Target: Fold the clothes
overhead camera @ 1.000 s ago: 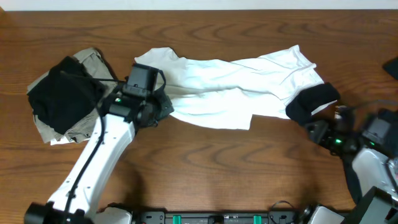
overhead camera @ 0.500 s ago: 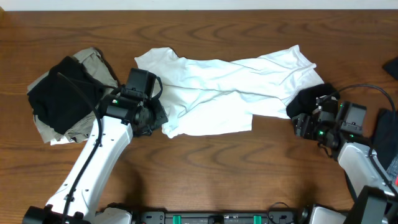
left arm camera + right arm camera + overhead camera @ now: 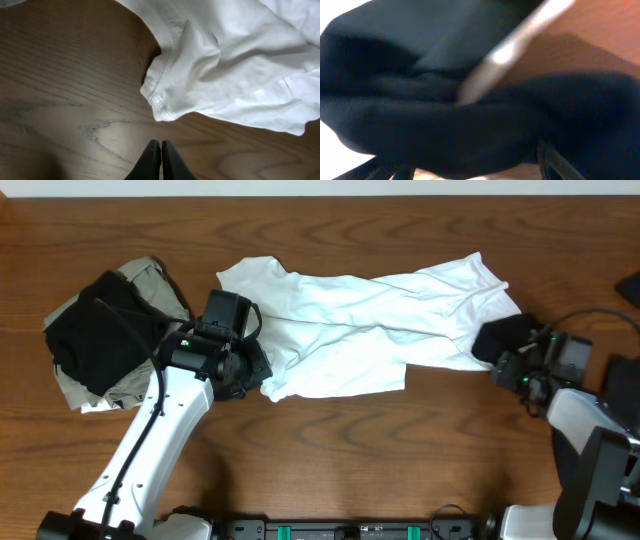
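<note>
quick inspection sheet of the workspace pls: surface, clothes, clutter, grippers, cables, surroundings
surface: brown wood-grain table, no spills or marks seen
job's things: white T-shirt lies crumpled and unfolded across the middle; black garment lies on a khaki garment at the left; dark garment lies bunched at the shirt's right end
clutter: dark thing cut off by the right edge, not identifiable
grippers: left gripper is shut and empty over bare wood beside the shirt's hem; right gripper is at the dark garment, view blurred, state unclear
cables: black cable along the left arm; looped cable above the right arm
surroundings: pale strip beyond the far edge
</note>
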